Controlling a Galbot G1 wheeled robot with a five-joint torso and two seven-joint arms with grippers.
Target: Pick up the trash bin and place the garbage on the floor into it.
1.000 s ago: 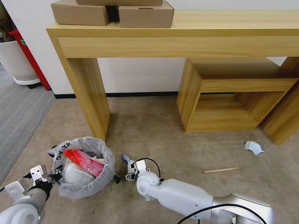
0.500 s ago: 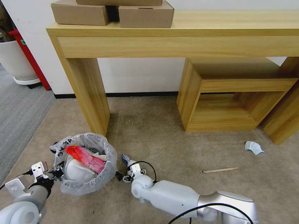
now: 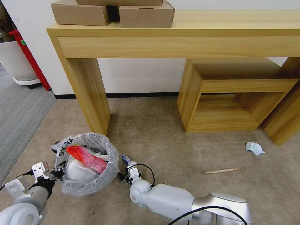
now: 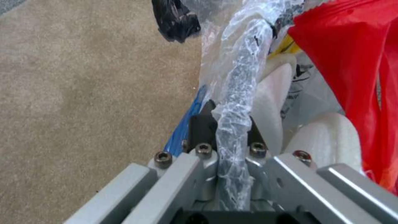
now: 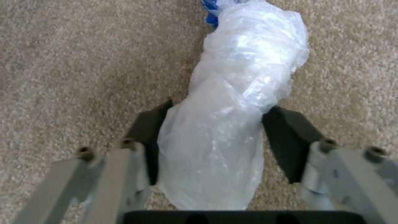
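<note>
- Your right gripper (image 5: pixel 215 137) sits low on the floor (image 3: pixel 175 147), fingers (image 5: pixel 290 140) spread to either side of a crumpled clear wrapper (image 5: pixel 236 102) with a blue end; one dark pad touches the plastic, the other stands just off it.
- In the head view, that gripper (image 3: pixel 125 175) lies just beside the bin (image 3: pixel 87 162), on its right.
- Your left gripper (image 4: pixel 226 124) is pinched tight on the bin's bag-covered rim (image 4: pixel 240 93); in the head view it (image 3: pixel 57 172) is at the bin's near left edge.
- The bin stands on the carpet by the desk leg (image 3: pixel 89 90). Inside you can see a white slipper (image 3: pixel 76 172) and a red wrapper (image 3: pixel 86 157).
- A wooden stick (image 3: pixel 220 171) and a pale blue mask (image 3: pixel 254 147) lie on the carpet well off to the right, near the low shelf (image 3: pixel 231 97).
</note>
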